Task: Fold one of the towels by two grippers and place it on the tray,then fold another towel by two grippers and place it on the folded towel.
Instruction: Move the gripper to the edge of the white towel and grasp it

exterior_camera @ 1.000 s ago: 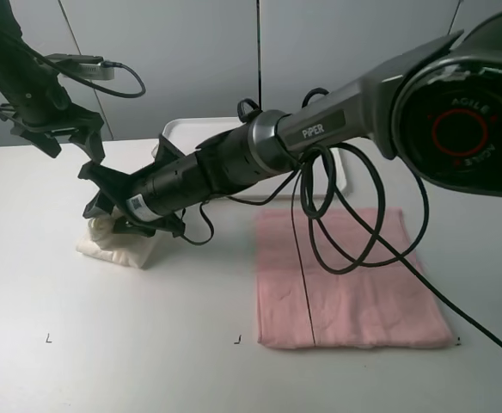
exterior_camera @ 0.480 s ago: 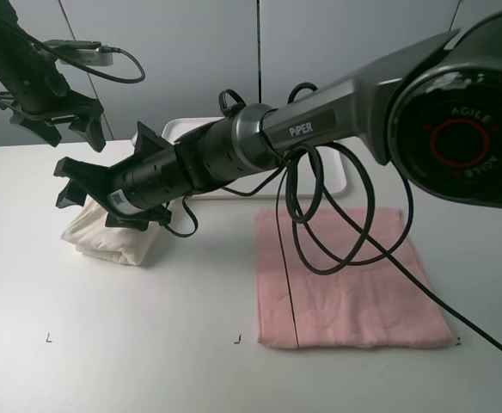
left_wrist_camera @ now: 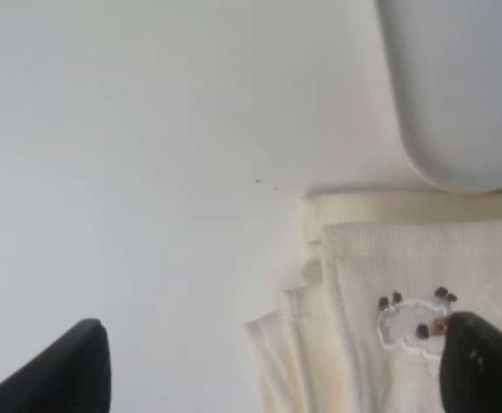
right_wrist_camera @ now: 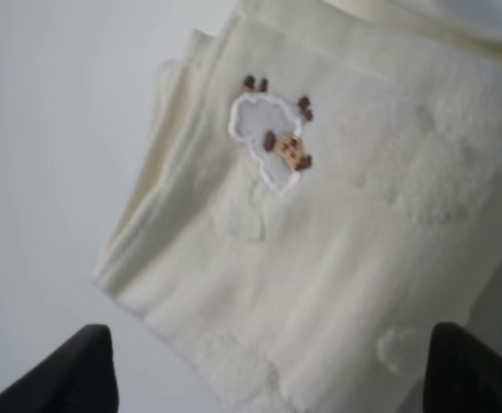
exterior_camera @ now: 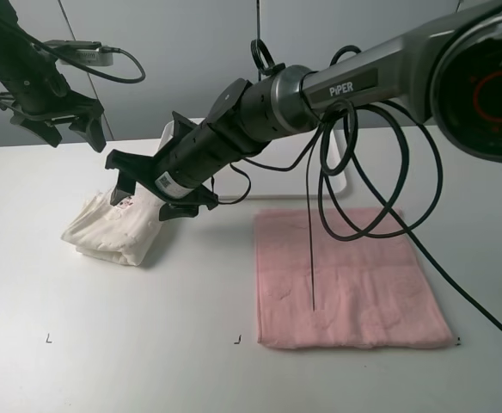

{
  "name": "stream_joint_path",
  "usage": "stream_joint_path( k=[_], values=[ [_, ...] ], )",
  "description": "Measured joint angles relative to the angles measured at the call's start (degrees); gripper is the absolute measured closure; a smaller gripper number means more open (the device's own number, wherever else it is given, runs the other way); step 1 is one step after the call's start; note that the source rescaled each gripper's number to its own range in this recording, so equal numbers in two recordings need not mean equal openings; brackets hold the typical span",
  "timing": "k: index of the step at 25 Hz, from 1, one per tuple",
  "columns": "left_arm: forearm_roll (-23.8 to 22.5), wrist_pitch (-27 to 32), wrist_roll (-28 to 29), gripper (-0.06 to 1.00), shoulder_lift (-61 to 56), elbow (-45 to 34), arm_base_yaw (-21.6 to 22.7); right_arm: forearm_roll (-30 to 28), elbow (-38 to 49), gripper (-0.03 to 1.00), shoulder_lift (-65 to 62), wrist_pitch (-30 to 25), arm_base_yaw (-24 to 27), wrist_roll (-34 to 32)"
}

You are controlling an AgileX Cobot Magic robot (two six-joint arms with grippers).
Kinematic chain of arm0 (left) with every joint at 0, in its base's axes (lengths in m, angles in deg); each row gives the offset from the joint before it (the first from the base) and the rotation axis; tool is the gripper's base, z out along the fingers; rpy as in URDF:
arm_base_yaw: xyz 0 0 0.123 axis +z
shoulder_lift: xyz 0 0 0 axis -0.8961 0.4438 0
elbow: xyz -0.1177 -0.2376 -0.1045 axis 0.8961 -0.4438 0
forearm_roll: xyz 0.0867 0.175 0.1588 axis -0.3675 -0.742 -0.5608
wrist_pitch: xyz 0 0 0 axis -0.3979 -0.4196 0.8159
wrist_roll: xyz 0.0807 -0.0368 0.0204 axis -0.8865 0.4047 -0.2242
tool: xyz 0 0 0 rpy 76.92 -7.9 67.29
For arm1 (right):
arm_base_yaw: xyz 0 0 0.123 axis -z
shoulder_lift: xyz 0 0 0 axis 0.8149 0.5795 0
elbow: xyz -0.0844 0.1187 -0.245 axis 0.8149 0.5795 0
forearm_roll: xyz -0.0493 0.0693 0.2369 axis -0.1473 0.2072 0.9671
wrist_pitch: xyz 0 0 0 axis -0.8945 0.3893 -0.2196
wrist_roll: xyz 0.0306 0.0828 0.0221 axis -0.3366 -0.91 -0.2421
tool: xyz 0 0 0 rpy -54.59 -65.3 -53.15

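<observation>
The cream towel (exterior_camera: 107, 227) lies folded in a small bundle on the table at the left, with a sheep patch (right_wrist_camera: 272, 138) on top. My right gripper (exterior_camera: 149, 189) reaches across the middle and hovers open just above the towel's right side, holding nothing. In the right wrist view, that gripper (right_wrist_camera: 272, 374) shows the towel (right_wrist_camera: 337, 258) below its spread fingers. My left gripper (exterior_camera: 70, 136) hangs open higher up, behind the towel; in its own view (left_wrist_camera: 277, 370) the towel edge (left_wrist_camera: 380, 258) and a tray corner (left_wrist_camera: 457, 86) appear. The pink towel (exterior_camera: 345, 275) lies flat at the right. The white tray (exterior_camera: 178, 129) sits behind, mostly hidden by the right arm.
Black cables (exterior_camera: 363, 189) loop down from the right arm over the pink towel. Small corner marks (exterior_camera: 238, 339) are printed on the white table (exterior_camera: 148, 327) near its front. A grey wall stands behind the tray.
My right gripper has opened, let go of the cream towel and moved to the right. The towel settled into a flatter folded bundle. The left gripper shifted only slightly.
</observation>
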Motion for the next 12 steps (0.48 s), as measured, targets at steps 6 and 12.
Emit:
stream_joint_path(
  k=[6, 12],
  values=[
    [0.03, 0.87, 0.00, -0.04, 0.00, 0.00, 0.00, 0.36, 0.00, 0.18, 2.49, 2.57, 0.00, -1.31],
    [0.03, 1.09, 0.00, -0.04, 0.00, 0.00, 0.00, 5.20, 0.00, 0.19, 4.36, 3.83, 0.00, 0.51]
  ],
)
